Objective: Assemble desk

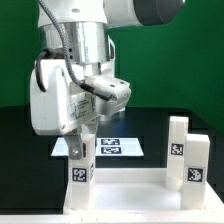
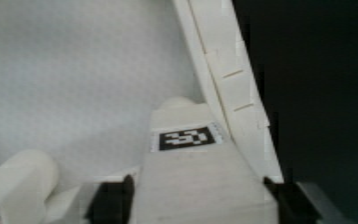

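Three legs point(image 1: 188, 152) stand upright on the tabletop point(image 1: 120, 188), long axes vertical.

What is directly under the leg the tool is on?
The leg stands upright on the tabletop panel at its corner on the exterior view's left. The tool straddles the leg's top. The socket beneath is covered.

Marker board on a dark tabletop, green backdrop behind

In the exterior view the marker board point(image 1: 118, 147), thin, flat and white with black-and-white tags, lies on the black tabletop point(image 1: 20, 135) near the middle of the scene. A plain green wall point(image 1: 185, 70) fills the background above the tabletop's far edge, and the board's left part is hidden.
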Motion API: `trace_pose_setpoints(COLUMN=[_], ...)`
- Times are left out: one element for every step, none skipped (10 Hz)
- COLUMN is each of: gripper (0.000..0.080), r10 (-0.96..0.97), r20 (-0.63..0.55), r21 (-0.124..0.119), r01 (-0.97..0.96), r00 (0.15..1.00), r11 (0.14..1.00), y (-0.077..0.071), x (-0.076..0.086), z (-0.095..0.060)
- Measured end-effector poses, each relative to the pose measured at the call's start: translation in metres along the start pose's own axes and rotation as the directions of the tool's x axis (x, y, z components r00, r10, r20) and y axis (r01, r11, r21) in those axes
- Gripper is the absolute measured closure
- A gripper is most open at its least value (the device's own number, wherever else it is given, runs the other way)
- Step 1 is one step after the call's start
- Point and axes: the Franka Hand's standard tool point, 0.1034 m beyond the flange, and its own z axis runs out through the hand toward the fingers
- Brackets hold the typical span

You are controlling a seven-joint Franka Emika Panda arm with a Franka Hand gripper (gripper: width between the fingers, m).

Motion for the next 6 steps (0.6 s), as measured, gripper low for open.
trace_pose_setpoints(gripper=[0.0272, 0.0188, 0.0188, 0.0156, 0.0156, 0.0151], r10=[-0.014, -0.029, -0.043, -0.049, -0.055, -0.056], r20=[0.005, 0.025, 0.042, 0.050, 0.046, 0.044], r21=[0.008, 0.027, 0.043, 0.057, 0.052, 0.049], r01=[0.014, 0.028, 0.041, 0.046, 0.052, 0.053], r00=[1.000, 0.999, 0.998, 0.998, 0.997, 0.997], r11=[1.000, 0.999, 0.998, 0.997, 0.997, 0.997], y=[-0.002, -0.005, -0.007, -0.010, -0.009, -0.008], x=[-0.003, -0.007, -0.009, -0.010, -0.013, -0.013], z=[-0.005, -0.020, -0.035, -0.045, -0.042, -0.039])
